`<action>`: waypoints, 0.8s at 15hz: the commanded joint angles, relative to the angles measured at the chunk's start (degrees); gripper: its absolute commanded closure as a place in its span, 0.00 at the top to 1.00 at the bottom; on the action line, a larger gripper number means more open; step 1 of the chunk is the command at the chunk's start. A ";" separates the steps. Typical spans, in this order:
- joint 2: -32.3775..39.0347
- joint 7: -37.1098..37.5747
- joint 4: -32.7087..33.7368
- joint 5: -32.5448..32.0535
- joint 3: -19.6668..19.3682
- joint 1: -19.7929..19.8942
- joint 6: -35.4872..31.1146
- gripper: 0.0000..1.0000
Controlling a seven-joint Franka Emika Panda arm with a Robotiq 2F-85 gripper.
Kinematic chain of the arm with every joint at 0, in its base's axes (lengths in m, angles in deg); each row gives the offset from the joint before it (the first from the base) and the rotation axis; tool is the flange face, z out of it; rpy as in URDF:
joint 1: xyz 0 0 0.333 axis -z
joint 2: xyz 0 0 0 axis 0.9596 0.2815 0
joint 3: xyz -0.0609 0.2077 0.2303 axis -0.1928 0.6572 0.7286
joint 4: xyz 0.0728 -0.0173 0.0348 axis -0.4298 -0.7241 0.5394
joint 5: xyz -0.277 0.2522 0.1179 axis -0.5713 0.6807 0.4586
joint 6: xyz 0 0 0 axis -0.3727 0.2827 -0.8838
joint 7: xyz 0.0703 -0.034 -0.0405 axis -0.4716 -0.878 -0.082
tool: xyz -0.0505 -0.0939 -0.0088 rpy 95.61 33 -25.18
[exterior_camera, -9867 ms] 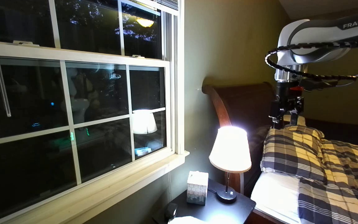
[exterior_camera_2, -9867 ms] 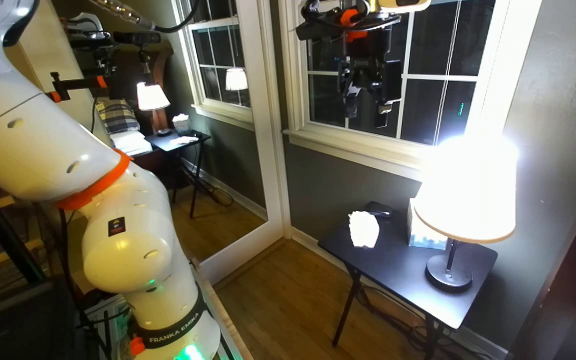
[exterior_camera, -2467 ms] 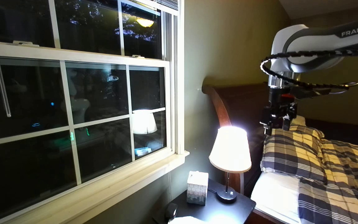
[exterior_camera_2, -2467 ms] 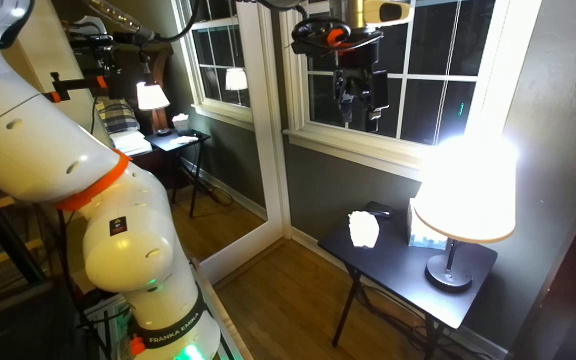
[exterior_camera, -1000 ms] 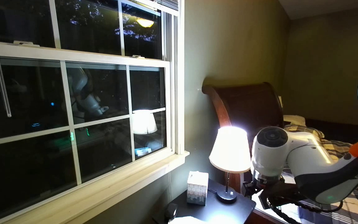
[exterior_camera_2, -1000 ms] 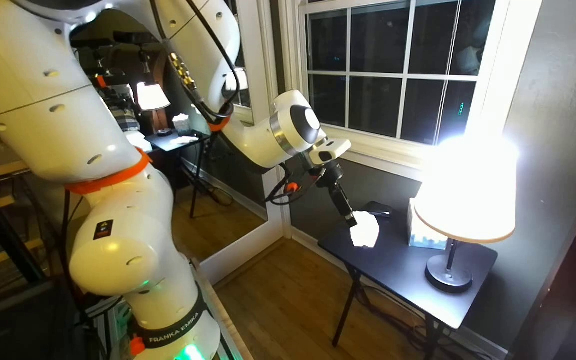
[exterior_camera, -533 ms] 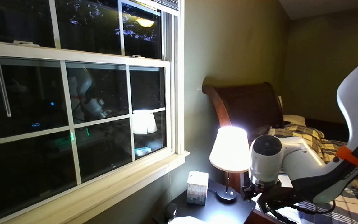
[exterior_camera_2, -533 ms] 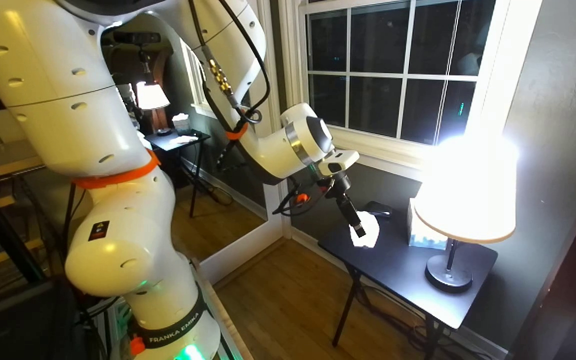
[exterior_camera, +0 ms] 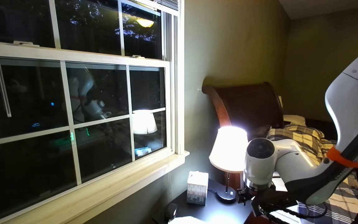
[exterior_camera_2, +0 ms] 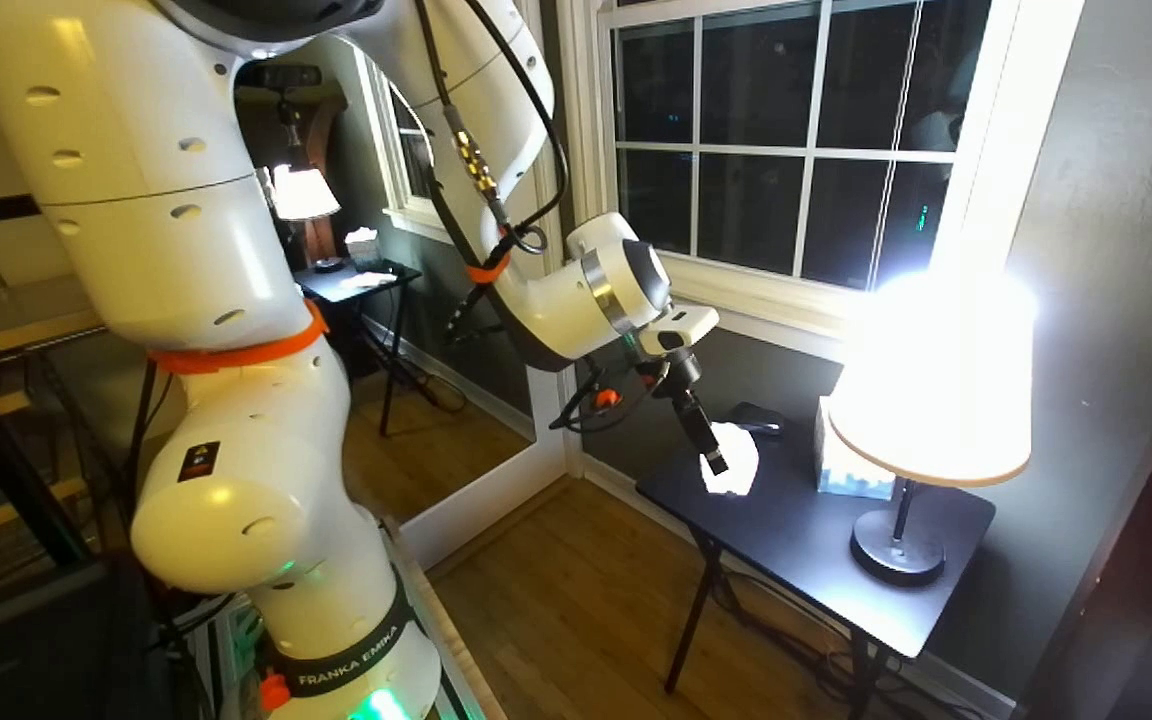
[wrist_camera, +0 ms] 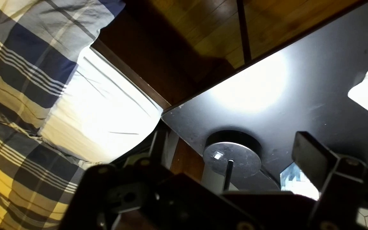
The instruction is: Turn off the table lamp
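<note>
The table lamp (exterior_camera: pixel 229 152) stands lit and upright on the dark surface (exterior_camera_2: pixel 796 545), at the end by the bed (exterior_camera: pixel 244 102). The jaws stand wide apart in the wrist view, the lamp's round base (wrist_camera: pixel 243 158) showing between them. Just beside the lamp is a patterned box (exterior_camera: pixel 197 189); toward the surface's opposite end sits a white object (exterior_camera_2: pixel 740 460). Around lie a wooden floor (exterior_camera_2: pixel 536 600), a grey wall (exterior_camera_2: pixel 1116 220), a white-framed window (exterior_camera: pixel 71 127) and a tall mirror (exterior_camera_2: pixel 476 330) repeating the lamp.

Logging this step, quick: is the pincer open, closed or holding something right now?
Pincer: open, jaws well apart in the wrist view, holding nothing.
</note>
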 commanded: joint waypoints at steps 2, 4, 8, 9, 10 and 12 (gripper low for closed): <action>11.50 14.66 7.64 -9.60 -0.02 -0.76 -0.89 1.00; 15.76 20.58 10.91 -13.67 -0.70 -1.39 0.01 1.00; 24.18 30.63 17.62 -20.93 -2.78 -2.44 2.13 0.73; 26.02 32.74 19.21 -22.45 -3.41 -2.63 2.67 0.66; 27.66 34.67 20.65 -23.77 -4.03 -2.81 3.36 0.58; 29.84 38.28 23.51 -24.35 -11.21 -8.94 2.34 0.42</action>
